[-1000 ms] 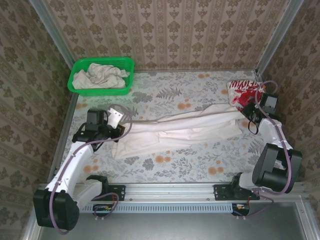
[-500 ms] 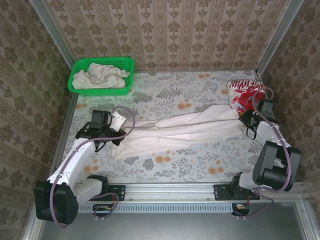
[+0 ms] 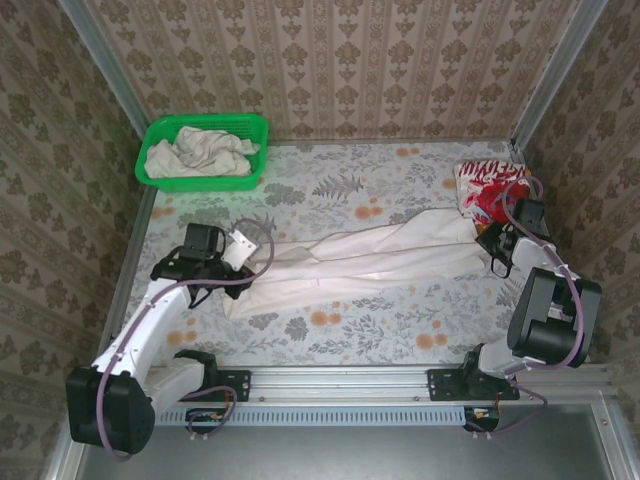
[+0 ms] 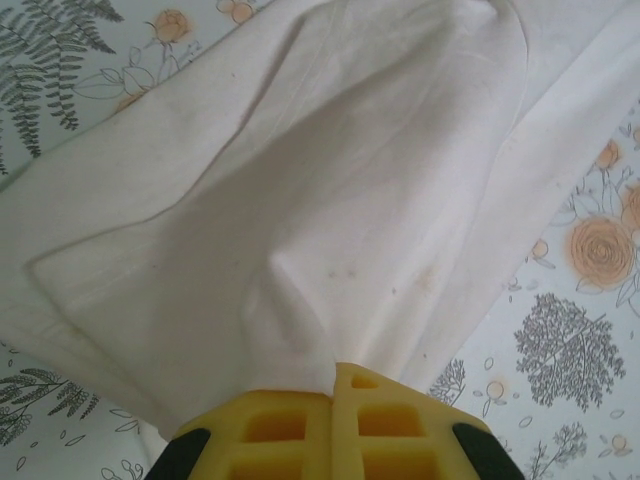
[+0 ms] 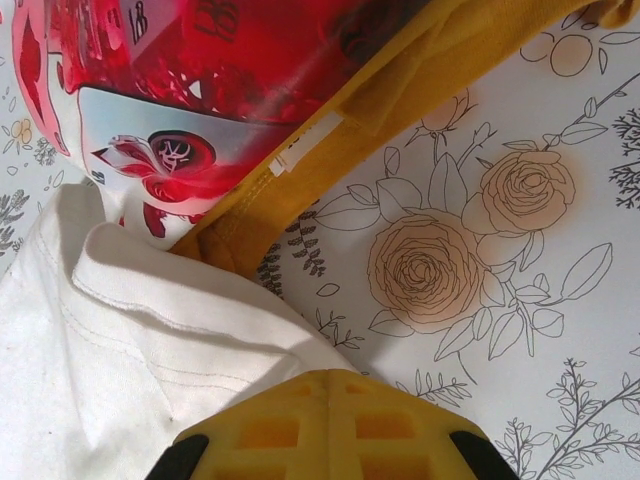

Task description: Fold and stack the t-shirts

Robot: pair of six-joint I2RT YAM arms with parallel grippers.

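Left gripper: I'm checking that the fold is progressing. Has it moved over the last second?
Yes. The left gripper, shut on the off-white t-shirt, has drifted toward the table's near edge and slightly right, away from the green basket.

Off-white t-shirt (image 3: 370,255), red-and-white shirt (image 3: 488,186), green basket (image 3: 205,120), floral table (image 3: 340,330)

Long t-shirt (image 3: 370,255) across table centre: off-white cotton cloth, matt, softly creased. Folded shirt (image 3: 487,185) at 2 o'clock: red-white print w/ slight sheen. Basket (image 3: 200,184) at 11: glossy green plastic mesh. Table (image 3: 330,335): smooth matt floral cover. Left end effector (image 4: 333,372): matt yellow moulded plastic. Rail (image 3: 340,378) at 6: brushed metal.
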